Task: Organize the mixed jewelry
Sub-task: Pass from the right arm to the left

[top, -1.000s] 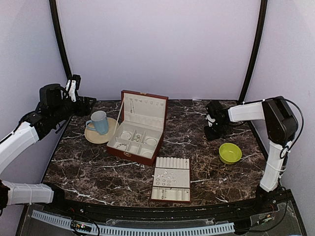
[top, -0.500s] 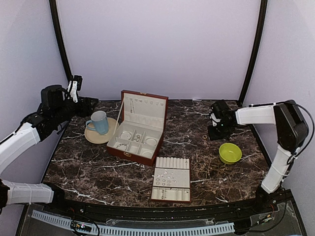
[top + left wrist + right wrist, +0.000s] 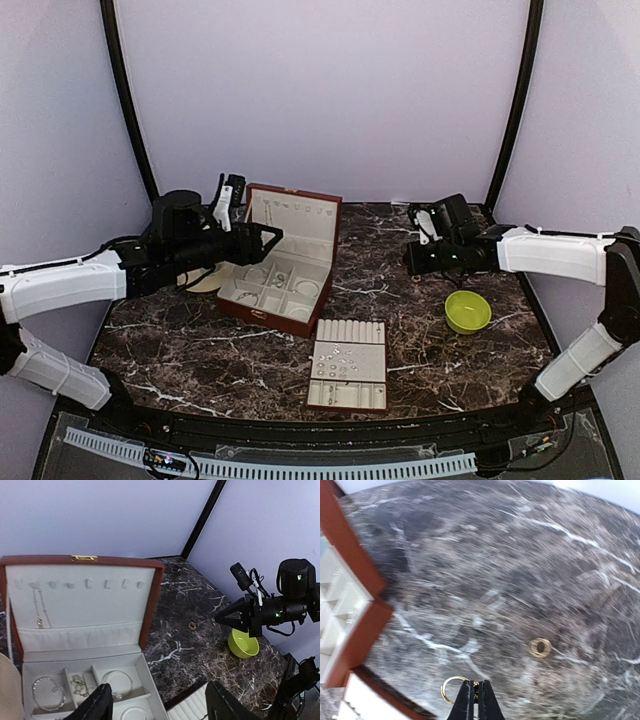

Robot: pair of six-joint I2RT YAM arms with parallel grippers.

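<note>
Your right gripper (image 3: 474,695), jaws together, seems to pinch a thin gold hoop (image 3: 451,687) over the far right of the table (image 3: 200,350), so the open jewelry box (image 3: 262,312) lies to its left, where your left gripper (image 3: 160,700) hovers spread and empty

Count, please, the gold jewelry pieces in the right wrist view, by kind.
ring, thick, lying loose on the table: 1
hoop, thin, at the tip of the shut right pincer: 1
Total: 2
</note>
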